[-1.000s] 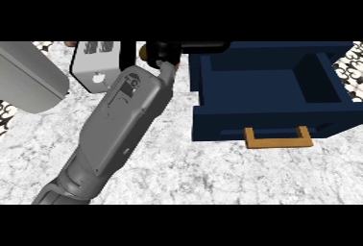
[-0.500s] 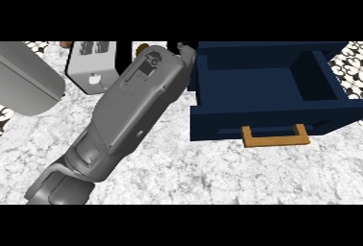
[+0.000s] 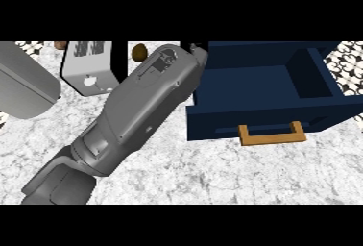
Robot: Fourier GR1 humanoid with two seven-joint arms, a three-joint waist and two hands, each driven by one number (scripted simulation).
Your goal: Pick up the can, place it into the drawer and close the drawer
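Note:
My left forearm (image 3: 135, 110) stretches from the lower left up to the top middle of the head view. Only a black sliver of the left hand (image 3: 193, 46) shows at the picture's top, beside the back left corner of the open dark blue drawer (image 3: 212, 120). The drawer has an orange handle (image 3: 272, 134) on its front, and what I can see of its inside holds nothing. I cannot make out the can; the forearm and hand hide the spot beyond them. The right hand does not show.
A light grey box (image 3: 89, 67) with dark slots stands at the back left, a small brown thing (image 3: 139, 50) just right of it. A big rounded grey object (image 3: 25, 81) fills the left edge. Marbled counter (image 3: 212, 173) lies in front of the drawer.
The forearm has swung to the right, and the hand's black tip has moved from beside the light grey box to the drawer's back left corner. The drawer has stayed open and still.

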